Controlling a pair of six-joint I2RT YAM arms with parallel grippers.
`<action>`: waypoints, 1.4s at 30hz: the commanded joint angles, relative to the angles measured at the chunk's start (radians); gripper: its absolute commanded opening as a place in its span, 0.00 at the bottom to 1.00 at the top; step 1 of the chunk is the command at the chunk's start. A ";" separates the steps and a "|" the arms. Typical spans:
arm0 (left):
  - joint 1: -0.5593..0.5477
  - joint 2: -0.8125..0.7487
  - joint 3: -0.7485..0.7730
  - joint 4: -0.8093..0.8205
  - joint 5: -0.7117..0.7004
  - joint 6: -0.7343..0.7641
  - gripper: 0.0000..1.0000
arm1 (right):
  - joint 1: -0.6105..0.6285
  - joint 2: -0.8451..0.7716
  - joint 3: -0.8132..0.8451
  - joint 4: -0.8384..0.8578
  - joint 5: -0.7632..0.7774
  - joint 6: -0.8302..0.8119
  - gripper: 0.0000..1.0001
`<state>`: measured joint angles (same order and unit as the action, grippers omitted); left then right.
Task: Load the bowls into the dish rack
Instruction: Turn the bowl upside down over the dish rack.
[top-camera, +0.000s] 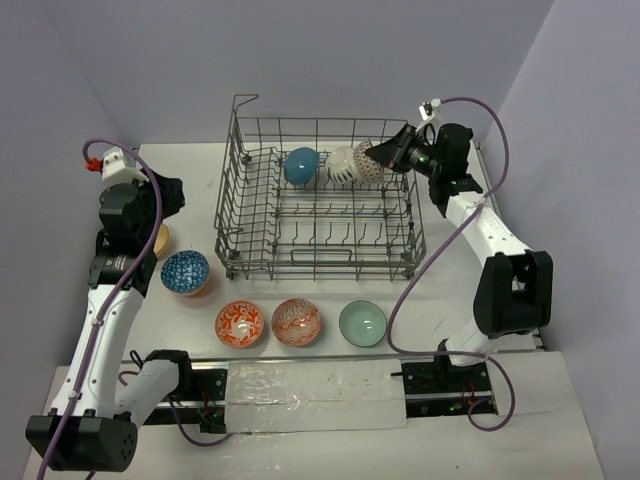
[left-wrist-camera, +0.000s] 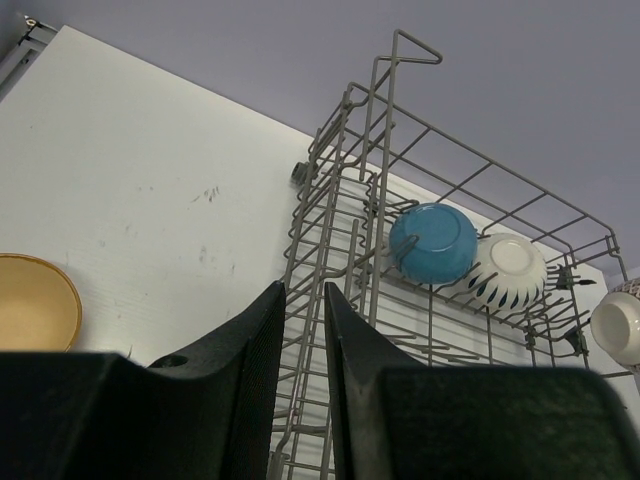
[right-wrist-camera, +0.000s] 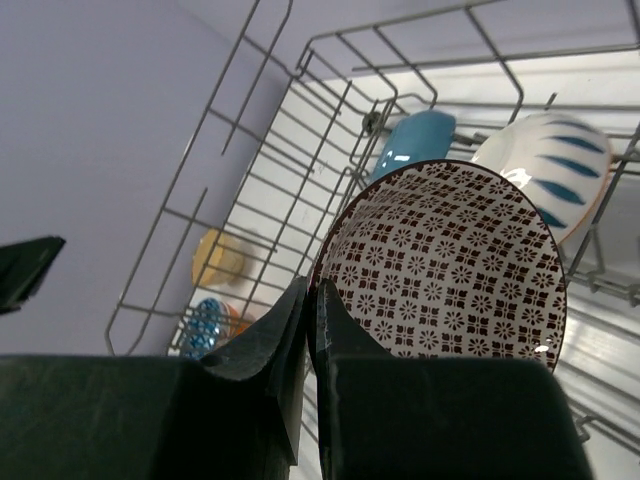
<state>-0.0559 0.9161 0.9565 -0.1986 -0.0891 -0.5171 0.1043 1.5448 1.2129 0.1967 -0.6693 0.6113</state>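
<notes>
The grey wire dish rack (top-camera: 250, 215) stands mid-table. A teal bowl (top-camera: 301, 165) and a white striped bowl (top-camera: 343, 165) rest on edge in its back row. My right gripper (right-wrist-camera: 312, 290) is shut on the rim of a brown-patterned bowl (right-wrist-camera: 450, 260), which hangs tilted beside the striped bowl (right-wrist-camera: 560, 170) at the rack's back right (top-camera: 368, 160). My left gripper (left-wrist-camera: 305, 290) hovers left of the rack (left-wrist-camera: 340, 180), slightly open with nothing between its fingers, above a tan bowl (top-camera: 160, 238).
On the table in front of the rack lie a blue-white patterned bowl (top-camera: 185, 272), two orange-red patterned bowls (top-camera: 240, 323) (top-camera: 296, 322) and a pale green bowl (top-camera: 362, 323). Purple walls close in the left, back and right sides.
</notes>
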 joint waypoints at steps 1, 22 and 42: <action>-0.004 0.003 -0.001 0.045 0.028 -0.001 0.28 | -0.043 0.021 0.082 0.184 -0.075 0.111 0.00; -0.005 0.021 -0.001 0.044 0.054 -0.011 0.29 | -0.141 0.319 0.303 0.261 -0.182 0.358 0.00; -0.007 0.024 0.001 0.041 0.058 -0.014 0.29 | -0.143 0.367 0.436 -0.011 -0.058 0.279 0.00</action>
<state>-0.0586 0.9401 0.9565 -0.1989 -0.0494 -0.5201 -0.0303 1.9221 1.5791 0.2028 -0.7525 0.9176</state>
